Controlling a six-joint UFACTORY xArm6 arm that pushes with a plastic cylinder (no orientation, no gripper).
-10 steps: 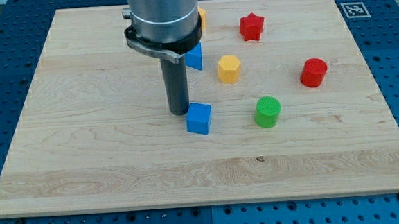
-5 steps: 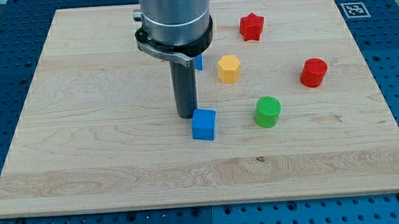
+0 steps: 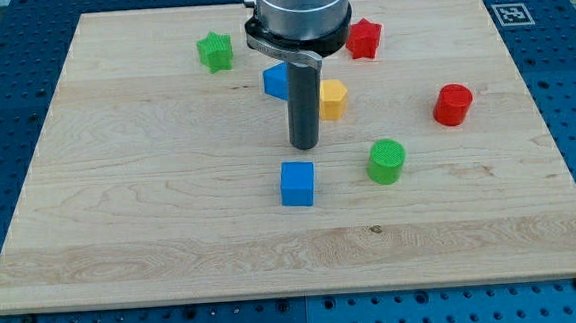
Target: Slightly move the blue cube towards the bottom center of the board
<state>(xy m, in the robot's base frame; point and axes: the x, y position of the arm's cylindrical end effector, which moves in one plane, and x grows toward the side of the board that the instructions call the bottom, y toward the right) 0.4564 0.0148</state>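
The blue cube (image 3: pixel 297 184) sits on the wooden board (image 3: pixel 120 192) a little below the middle. My tip (image 3: pixel 305 145) is just behind the cube and slightly to its right, with a small gap between them; it does not touch the cube. The dark rod rises from the tip into the arm's grey body at the view's top.
A second blue block (image 3: pixel 276 81) and a yellow hexagonal block (image 3: pixel 333 98) lie behind the rod, partly hidden. A green cylinder (image 3: pixel 387 161) is right of the cube. A red cylinder (image 3: pixel 453 104), a red star (image 3: pixel 364 39) and a green star (image 3: pixel 215 52) lie farther off.
The blue cube has slid a little down and right. My tip has pulled back and to the right, off the cube. The green star is now uncovered.
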